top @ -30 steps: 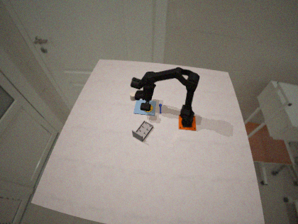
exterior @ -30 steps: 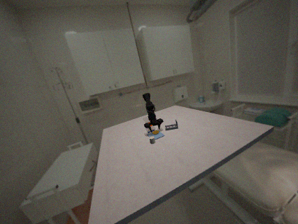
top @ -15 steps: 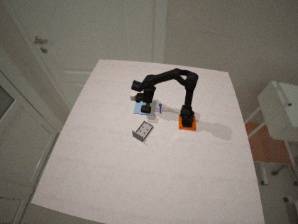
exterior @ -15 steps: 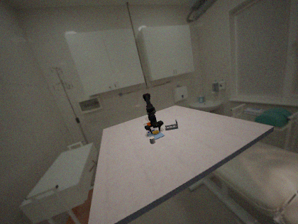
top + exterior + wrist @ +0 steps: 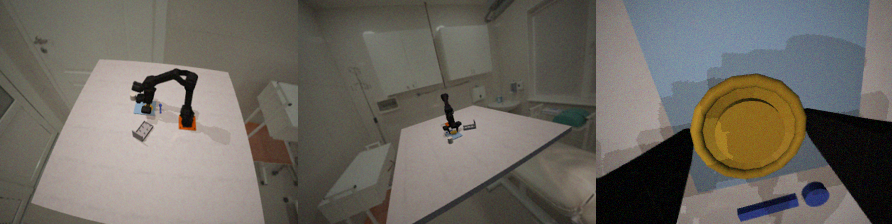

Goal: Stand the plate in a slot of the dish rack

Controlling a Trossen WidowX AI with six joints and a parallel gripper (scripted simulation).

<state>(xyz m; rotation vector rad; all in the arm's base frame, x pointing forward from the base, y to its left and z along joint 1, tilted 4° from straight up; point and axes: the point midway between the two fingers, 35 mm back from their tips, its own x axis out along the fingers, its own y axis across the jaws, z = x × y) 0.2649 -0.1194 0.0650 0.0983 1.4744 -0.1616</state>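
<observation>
Hanging low over the yellow plate (image 5: 747,126), gripper (image 5: 746,165) spread wide, nothing held, blue mat (image 5: 746,45) underneath, no writing seen.

The arm (image 5: 167,78) is matte black throughout, built of rounded tubular links joined by thicker cylindrical joints, and it stands on a square orange base plate (image 5: 193,127). Above the fingers sits a bulkier black wrist housing. The gripper (image 5: 746,165) shows two broad, flat black fingers, plain and unmarked. No cables, screws or lettering can be made out.
</observation>
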